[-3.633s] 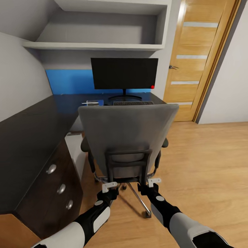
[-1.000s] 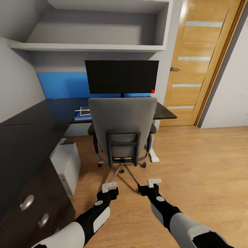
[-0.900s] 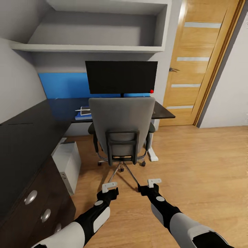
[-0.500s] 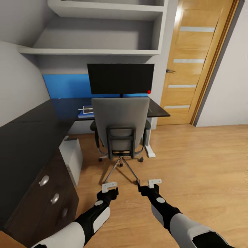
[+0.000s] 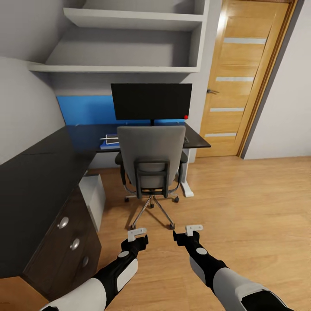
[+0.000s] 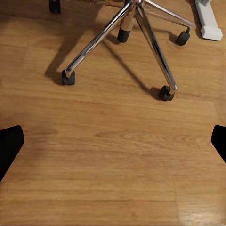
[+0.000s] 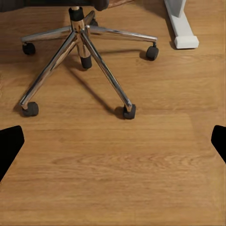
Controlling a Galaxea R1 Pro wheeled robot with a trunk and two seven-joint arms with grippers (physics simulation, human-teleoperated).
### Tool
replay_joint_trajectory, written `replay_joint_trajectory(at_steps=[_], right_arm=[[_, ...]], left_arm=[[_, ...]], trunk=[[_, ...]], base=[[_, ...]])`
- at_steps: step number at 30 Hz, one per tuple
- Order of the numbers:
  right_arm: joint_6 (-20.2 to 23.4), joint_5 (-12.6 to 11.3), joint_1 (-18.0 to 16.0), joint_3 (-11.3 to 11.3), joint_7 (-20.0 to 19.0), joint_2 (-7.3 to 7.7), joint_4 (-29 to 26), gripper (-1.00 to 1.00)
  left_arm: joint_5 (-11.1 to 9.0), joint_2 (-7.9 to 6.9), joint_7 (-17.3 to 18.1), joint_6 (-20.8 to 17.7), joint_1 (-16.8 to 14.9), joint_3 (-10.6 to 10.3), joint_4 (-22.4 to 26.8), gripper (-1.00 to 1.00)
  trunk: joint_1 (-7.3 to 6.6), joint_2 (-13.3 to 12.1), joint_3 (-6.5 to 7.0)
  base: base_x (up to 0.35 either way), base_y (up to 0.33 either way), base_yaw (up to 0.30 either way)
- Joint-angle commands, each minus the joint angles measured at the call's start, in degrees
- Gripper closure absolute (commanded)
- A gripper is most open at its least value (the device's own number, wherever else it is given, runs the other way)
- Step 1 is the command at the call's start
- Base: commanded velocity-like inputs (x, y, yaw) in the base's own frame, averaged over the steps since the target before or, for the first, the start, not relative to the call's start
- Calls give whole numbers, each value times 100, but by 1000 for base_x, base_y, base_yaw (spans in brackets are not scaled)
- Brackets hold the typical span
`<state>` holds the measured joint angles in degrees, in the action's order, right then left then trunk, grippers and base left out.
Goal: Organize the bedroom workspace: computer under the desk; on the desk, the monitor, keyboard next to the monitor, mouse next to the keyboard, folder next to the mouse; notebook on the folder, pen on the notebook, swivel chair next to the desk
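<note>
The L-shaped desk (image 5: 39,172) is running along the left wall and across the back, its glossy black top carrying the wide monitor (image 5: 151,101) at the rear. The swivel chair (image 5: 151,162) is sitting tucked in front of the monitor, its tall grey back facing the robot and its chrome five-star base (image 7: 84,56) resting on casters on the wooden floor (image 5: 242,207). Judging by those casters, it is likely rolling freely under a light push but also swinging about its post; the stiff black frame on the backrest looks like the firmest place to take hold. The pale computer tower (image 5: 93,198) is standing under the desk beside the dark drawer unit (image 5: 71,246); it looks rigid and probably heavy. The blue folder (image 5: 109,144) is lying on the desk just left of the chair, with a small pale notebook (image 5: 111,139) on it; both look thin, light and awkward to lift flat.

Both arms are reaching forward and low, forearms roughly parallel. The left gripper (image 5: 137,233) and the right gripper (image 5: 194,227) are hanging over bare floor, well apart from the chair base, each with its fingers spread wide and holding nothing.
</note>
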<state>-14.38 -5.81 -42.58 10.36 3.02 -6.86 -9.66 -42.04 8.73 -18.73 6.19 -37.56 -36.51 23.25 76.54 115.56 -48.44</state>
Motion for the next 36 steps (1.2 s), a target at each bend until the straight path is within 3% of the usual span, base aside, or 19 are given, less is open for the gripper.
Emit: replay_joint_trajectory(at_steps=[1,3,5,8,17,21,23,24,26,28,31,36], right_arm=[[-36,-60,-4,49,23,1,7,-100],[-70,-62,-4,47,25,2,7,-100],[-444,-75,2,44,42,92,5,-100],[-663,-89,5,38,54,141,7,-100],[-742,-103,17,36,59,232,17,-100],[-910,-122,27,36,54,237,422,-100],[-1270,-122,68,36,57,238,759,-100],[-1440,-124,132,33,57,241,876,-100],[-2077,-150,791,23,63,408,1053,-100],[-2194,-153,912,21,65,454,1065,-100],[-2402,-215,1270,19,61,581,1086,-100],[-2463,-493,1622,26,51,601,1088,-100]], left_arm=[[-59,-3,-34,30,-6,-49,1,-100],[-59,-3,-34,28,-6,-51,3,-100],[-55,-3,-39,30,-6,-57,4,-100],[-51,5,-57,28,-6,-70,11,-100],[-47,6,-448,-23,-6,-95,92,-100],[-57,-1,-458,-29,-6,-101,-334,-100],[-66,0,-445,8,-1,-100,-766,-100],[-69,-1,-441,18,1,-97,-924,-100],[-71,7,-426,97,8,-101,-1716,-100],[-70,10,-424,208,29,-101,-1848,-100],[-72,8,-422,904,446,-102,-2100,-100],[-70,-56,-421,1271,1014,-85,-2170,-100]], trunk=[[-24,-39,13],[-68,-119,49],[-112,-200,85],[-178,-320,139],[-376,-681,301],[-463,-841,372],[-507,-922,408],[-529,-962,426],[-573,-1042,462],[-617,-1122,498],[-683,-1242,552],[-793,-1443,642]], base=[[-119,0,0],[-224,0,0],[-312,-86,0],[-293,-183,0],[-263,-249,0],[-227,-281,0],[-149,-185,0],[-67,-82,0],[-13,-16,0],[-6,-8,0],[-2,-2,0],[0,0,0]])
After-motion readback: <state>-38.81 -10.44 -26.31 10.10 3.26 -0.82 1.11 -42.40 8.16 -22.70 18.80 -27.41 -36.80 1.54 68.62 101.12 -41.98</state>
